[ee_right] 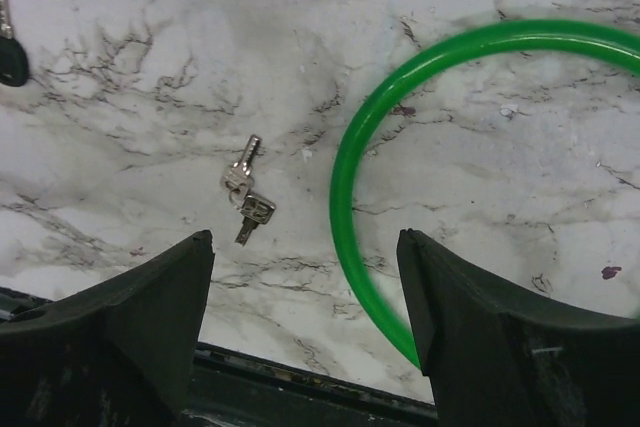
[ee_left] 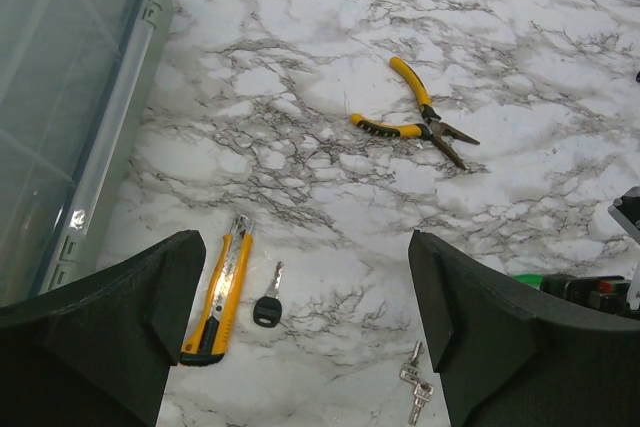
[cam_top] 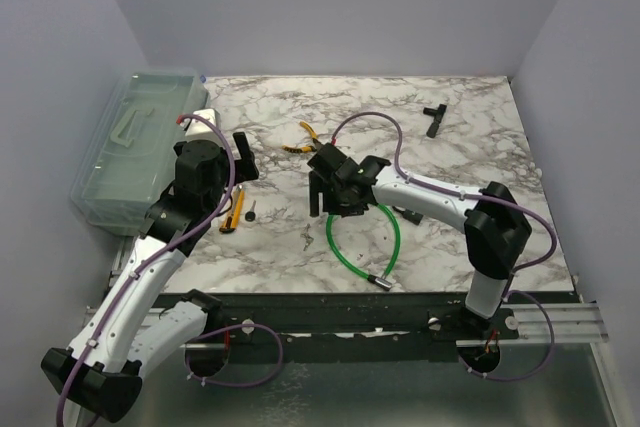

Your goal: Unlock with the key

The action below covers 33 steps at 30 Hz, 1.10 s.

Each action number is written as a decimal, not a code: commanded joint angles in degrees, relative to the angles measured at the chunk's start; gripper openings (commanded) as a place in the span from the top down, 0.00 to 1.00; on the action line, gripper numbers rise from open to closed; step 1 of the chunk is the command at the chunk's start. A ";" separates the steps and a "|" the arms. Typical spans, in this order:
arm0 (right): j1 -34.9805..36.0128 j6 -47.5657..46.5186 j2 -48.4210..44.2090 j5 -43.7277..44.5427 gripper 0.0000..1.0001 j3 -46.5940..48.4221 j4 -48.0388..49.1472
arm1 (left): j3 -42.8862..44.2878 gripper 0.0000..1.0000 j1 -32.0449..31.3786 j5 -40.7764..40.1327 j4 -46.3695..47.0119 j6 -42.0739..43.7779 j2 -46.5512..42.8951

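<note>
The key [ee_right: 245,192] is one of two small silvery keys on a ring, lying flat on the marble just left of a green cable loop [ee_right: 345,162]. My right gripper [ee_right: 305,242] hovers open above them, the keys a little ahead of its left finger and nothing between its jaws. The left wrist view shows the same keys [ee_left: 415,387] near my right finger [ee_left: 470,327]. My left gripper [ee_left: 305,247] is open and empty above the table. From above, the right gripper [cam_top: 330,202] is over the green loop [cam_top: 362,247]. The lock body shows at the front end of the loop.
A black-headed key [ee_left: 267,302] and a yellow utility knife [ee_left: 220,292] lie left of the silvery keys. Yellow-handled pliers [ee_left: 415,127] lie farther back. A clear plastic box [cam_top: 130,147] stands at the left edge, and a black T-shaped piece [cam_top: 433,117] lies at the back right.
</note>
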 commanded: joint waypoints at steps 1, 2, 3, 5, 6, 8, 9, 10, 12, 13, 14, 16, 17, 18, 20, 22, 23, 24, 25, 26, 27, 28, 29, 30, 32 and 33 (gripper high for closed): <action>0.37 2.68 1.19 3.07 0.22 -0.02 -4.96 | 0.12 0.10 0.28 -1.30 -0.04 -0.37 -0.76; 0.47 2.99 1.07 3.09 0.23 -1.00 -4.85 | 0.14 0.10 0.27 -1.04 -0.06 -0.38 -0.74; 0.48 3.08 1.02 3.01 0.26 -1.97 -4.49 | 0.19 0.10 0.22 -0.83 -0.07 -0.42 -0.78; 0.48 2.83 1.20 1.87 0.32 -3.79 -2.81 | 0.23 0.10 0.28 -0.69 -0.07 -0.38 -0.89; 0.48 2.60 1.57 0.99 0.36 -4.40 -1.98 | 0.17 0.10 0.22 -0.69 -0.04 -0.42 -0.97; 0.48 2.57 2.98 -0.31 0.40 -4.93 -0.85 | 0.14 0.10 0.28 -0.69 -0.04 -0.38 -1.02; 0.60 2.61 3.88 -0.60 0.40 -4.98 -0.55 | 0.10 0.10 0.28 -0.69 -0.05 -0.38 -1.06; 0.72 2.72 4.52 -0.68 0.41 -4.99 -0.30 | 0.12 0.10 0.28 -0.69 -0.06 -0.38 -0.95; 0.91 2.66 5.84 -0.86 0.41 -4.99 0.18 | 0.13 0.10 0.28 -0.73 -0.10 -0.31 -0.77; 0.99 2.53 6.41 -0.95 0.42 -4.99 0.51 | 0.14 0.10 0.28 -0.77 -0.11 -0.30 -0.72; 1.01 2.35 6.89 -1.18 0.43 -4.99 0.75 | 0.14 0.10 0.24 -0.71 -0.09 -0.29 -0.67; 1.09 2.02 7.86 -1.50 0.46 -4.85 1.09 | 0.14 0.10 0.28 -0.69 -0.05 -0.21 -0.63; 1.18 1.94 8.38 -1.64 0.47 -4.68 1.10 | 0.14 0.10 0.24 -0.69 -0.11 -0.20 -0.69; 1.31 1.87 8.88 -1.66 0.47 -4.52 0.99 | 0.14 0.10 0.27 -0.69 -0.08 -0.24 -0.71; 1.59 1.78 9.87 -1.25 0.47 -4.10 0.77 | 0.14 0.10 0.26 -0.69 -0.04 -0.22 -0.79; 1.87 1.72 10.94 -0.99 0.50 -3.42 0.42 | 0.14 0.10 0.28 -0.84 -0.05 -0.13 -0.88; 1.95 1.64 11.61 -0.73 0.52 -2.88 0.01 | 0.14 0.10 0.28 -0.82 -0.04 -0.18 -0.89; 2.05 1.45 12.28 -0.61 0.56 -2.29 -0.38 | 0.14 0.10 0.22 -0.78 -0.08 -0.17 -0.82; 2.14 1.34 12.86 -0.42 0.58 -1.74 -0.75 | 0.14 0.10 0.23 -0.63 -0.11 -0.20 -0.76; 2.15 1.33 13.45 -0.21 0.59 -1.26 -1.09 | 0.22 0.10 0.28 -0.48 -0.06 -0.24 -0.72; 2.15 1.07 14.00 -0.08 0.64 -0.91 -1.25 | 0.23 0.10 0.27 -0.35 -0.09 -0.21 -0.72; 2.19 0.82 14.43 0.03 0.66 -0.60 -1.33 | 0.23 0.10 0.28 -0.26 -0.09 -0.27 -0.72; 2.16 0.71 14.77 0.32 0.67 -0.38 -1.29 | 0.23 0.10 0.26 -0.25 -0.09 -0.21 -0.79; 2.15 0.51 15.04 0.55 0.69 -0.20 -1.15 | 0.19 0.10 0.28 -0.29 -0.06 -0.25 -0.87; 2.15 0.23 15.46 1.44 0.77 0.59 -0.97 | 0.14 0.10 0.23 -0.42 -0.12 -0.15 -0.97; 2.15 -0.12 15.66 1.93 0.82 0.99 -0.82 | 0.14 0.10 0.27 -0.50 -0.07 -0.17 -0.98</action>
